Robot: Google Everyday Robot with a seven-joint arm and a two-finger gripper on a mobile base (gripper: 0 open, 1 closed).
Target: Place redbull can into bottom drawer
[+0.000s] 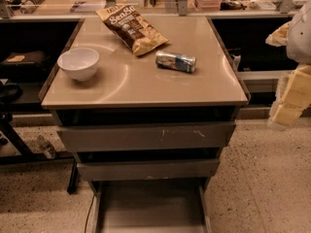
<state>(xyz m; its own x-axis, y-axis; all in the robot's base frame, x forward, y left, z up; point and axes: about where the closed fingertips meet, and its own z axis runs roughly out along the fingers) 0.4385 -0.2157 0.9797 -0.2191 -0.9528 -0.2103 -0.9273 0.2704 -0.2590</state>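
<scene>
**Task state at the start of the pick.** The can [176, 61] lies on its side on the desk [146, 84], right of centre and nearer the right edge than the left, with its long axis roughly parallel to the front edge. Nothing touches it. The gripper [290, 101] hangs outside the desk's right edge, about level with the front right corner and well apart from the can. It is fully open, and it carries nothing.

The bottom drawer [150, 205] stands pulled out below the front edge, its grey floor bare. The two drawers above it, top [146, 136] and middle [148, 169], are almost pushed in.

*Done:* the drawer is open and ready to receive. *Left, by judgement:* the whole transfer, namely reaching in over the right edge, grasping the can, carrying it past the front edge, lowering it and letting go inside the drawer.

**Bystanders.** A bag [131, 28] lies flat toward the rear edge, just beyond the can and not touching it. A white bowl [78, 63] sits upright near the left edge.

**Writing.** The bag bears large pale script that begins "Sea"; the rest is unreadable. The can shows silver and blue patches, but no lettering can be made out.
</scene>
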